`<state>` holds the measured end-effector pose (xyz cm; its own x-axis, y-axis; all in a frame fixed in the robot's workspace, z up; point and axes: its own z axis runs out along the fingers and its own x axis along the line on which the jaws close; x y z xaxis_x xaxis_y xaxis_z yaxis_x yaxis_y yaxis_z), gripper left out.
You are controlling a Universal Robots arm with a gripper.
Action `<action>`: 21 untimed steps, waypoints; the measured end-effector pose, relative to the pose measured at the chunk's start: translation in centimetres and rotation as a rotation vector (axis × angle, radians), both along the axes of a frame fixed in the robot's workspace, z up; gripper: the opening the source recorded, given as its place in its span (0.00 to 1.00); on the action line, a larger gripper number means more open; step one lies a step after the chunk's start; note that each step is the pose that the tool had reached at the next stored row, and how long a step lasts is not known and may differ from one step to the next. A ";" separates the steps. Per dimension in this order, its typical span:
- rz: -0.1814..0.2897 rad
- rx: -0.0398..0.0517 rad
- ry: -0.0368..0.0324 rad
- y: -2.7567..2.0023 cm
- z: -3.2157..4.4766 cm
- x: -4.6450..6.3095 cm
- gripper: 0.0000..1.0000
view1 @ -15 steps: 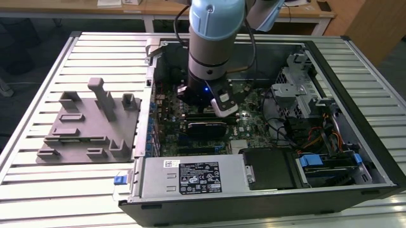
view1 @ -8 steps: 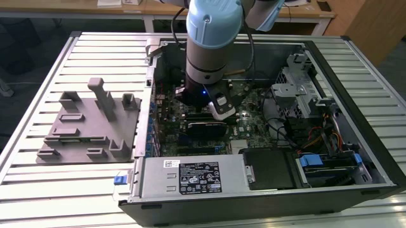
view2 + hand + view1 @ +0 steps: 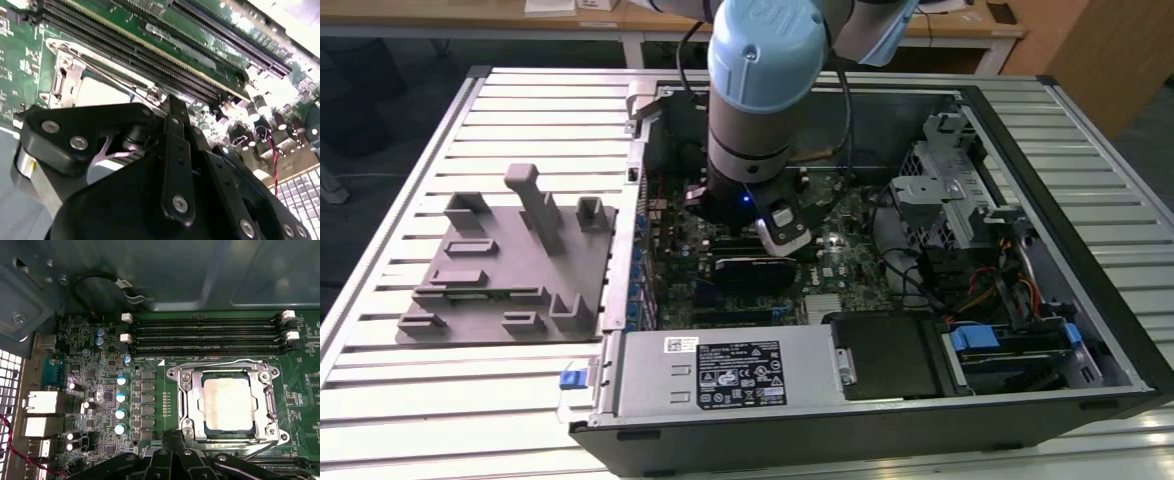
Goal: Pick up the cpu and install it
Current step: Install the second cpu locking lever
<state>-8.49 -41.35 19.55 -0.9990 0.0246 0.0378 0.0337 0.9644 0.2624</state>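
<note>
the cpu (image 3: 228, 403) lies seated in its socket (image 3: 186, 405) on the motherboard (image 3: 100, 390); installing looks nearly done. the claw (image 3: 175, 460) hovers just beside it; it is shut and empty.

cpu (image 3: 227, 403): matt silvery metal | socket frame (image 3: 187, 401): shiny metal | gripper (image 3: 172, 460): black, glossy

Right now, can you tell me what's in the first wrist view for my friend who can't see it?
A silvery square cpu sits inside its metal-framed socket on a green circuit board in the first wrist view. Long black memory slots run beside the socket, and black parts of the gripper show at the picture's edge.
</note>
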 end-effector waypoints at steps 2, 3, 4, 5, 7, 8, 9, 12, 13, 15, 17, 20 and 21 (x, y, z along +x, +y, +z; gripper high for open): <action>0.000 -0.0001 0.0001 -0.01 0.17 0.0 0.11; 0.000 -0.0001 0.0001 -0.01 0.38 0.0 0.11; 0.000 0.0000 0.0001 -0.01 0.64 0.0 0.11; 0.000 0.0001 0.0000 -0.01 0.93 0.0 0.11; 0.000 0.0001 0.0000 -0.01 1.60 0.0 0.11; 0.000 0.0001 0.0000 -0.01 1.94 0.0 0.11; 0.000 -0.0002 0.0001 -0.01 2.28 0.0 0.11; 0.000 0.0000 0.0000 -0.01 3.21 0.0 0.11; 0.000 0.0001 0.0000 -0.01 3.49 0.0 0.11; 0.000 0.0000 0.0000 -0.01 4.07 0.0 0.11; 0.000 0.0000 0.0001 -0.01 4.50 0.0 0.11; 0.000 -0.0006 0.0001 -0.01 4.95 0.0 0.11; 0.000 -0.0013 0.0000 -0.01 5.07 0.0 0.11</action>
